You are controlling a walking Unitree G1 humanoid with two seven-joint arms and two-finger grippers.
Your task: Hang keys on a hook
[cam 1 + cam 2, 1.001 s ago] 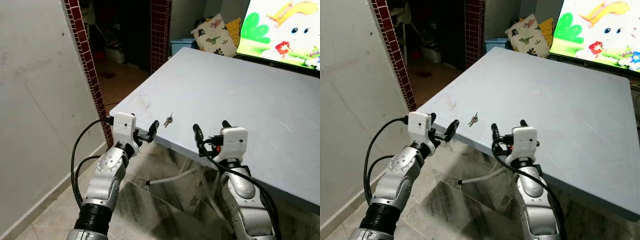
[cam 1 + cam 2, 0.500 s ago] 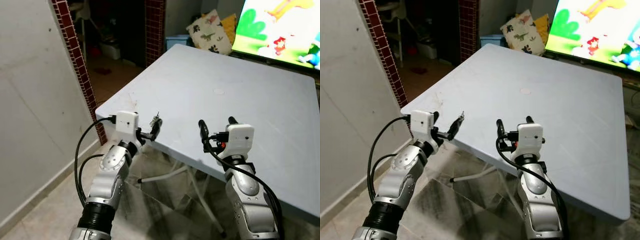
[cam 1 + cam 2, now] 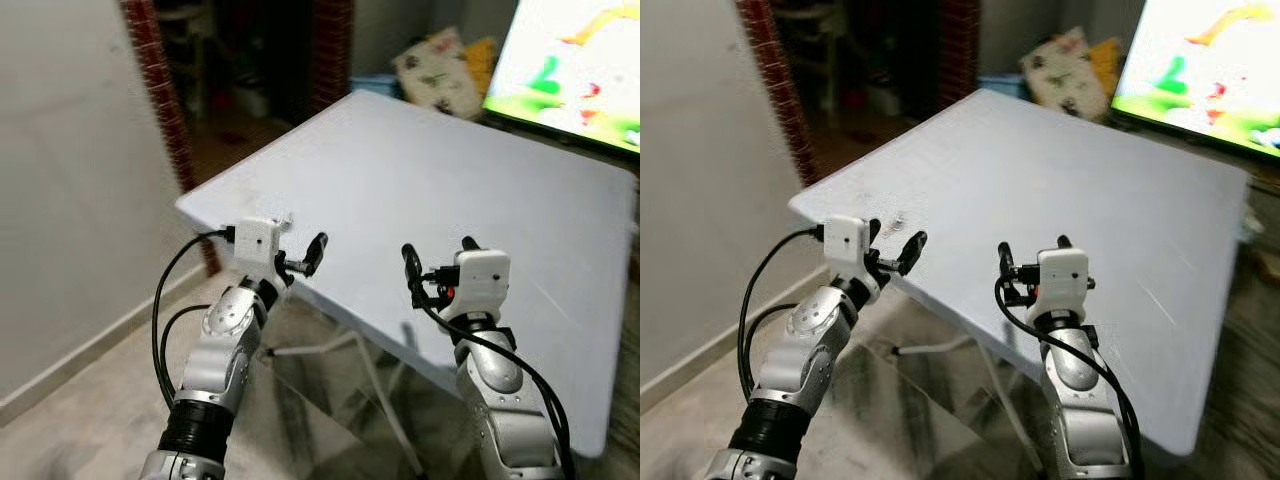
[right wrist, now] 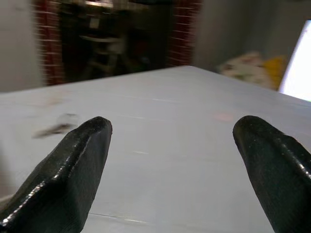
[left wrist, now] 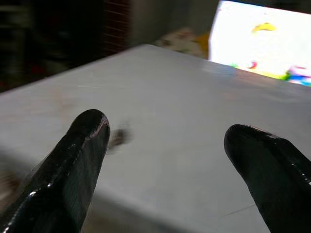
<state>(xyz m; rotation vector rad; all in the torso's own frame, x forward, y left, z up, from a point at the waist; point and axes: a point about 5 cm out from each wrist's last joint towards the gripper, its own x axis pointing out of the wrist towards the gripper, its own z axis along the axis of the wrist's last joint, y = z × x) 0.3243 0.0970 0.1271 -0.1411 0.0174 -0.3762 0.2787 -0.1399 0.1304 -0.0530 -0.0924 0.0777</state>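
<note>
Matt smooth plastic table [image 3: 450,190]; glossy black fingers [image 5: 73,165].

Both open end effectors, left [image 3: 892,243] and right [image 3: 1032,258], hover at the table [image 3: 1060,180] edge.

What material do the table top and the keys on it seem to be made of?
Table top: probably plastic, pale blue-grey and matt, with faint scuffs and a soft, rounded edge. Keys: likely metal, a small greyish shape, but too blurred here to be sure.

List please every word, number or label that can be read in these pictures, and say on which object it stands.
None can be read.
The screen shows a blurred cartoon picture, no letters.
The cushion carries a printed pattern, no words.
The table and the keys bear no legible marks.
</note>
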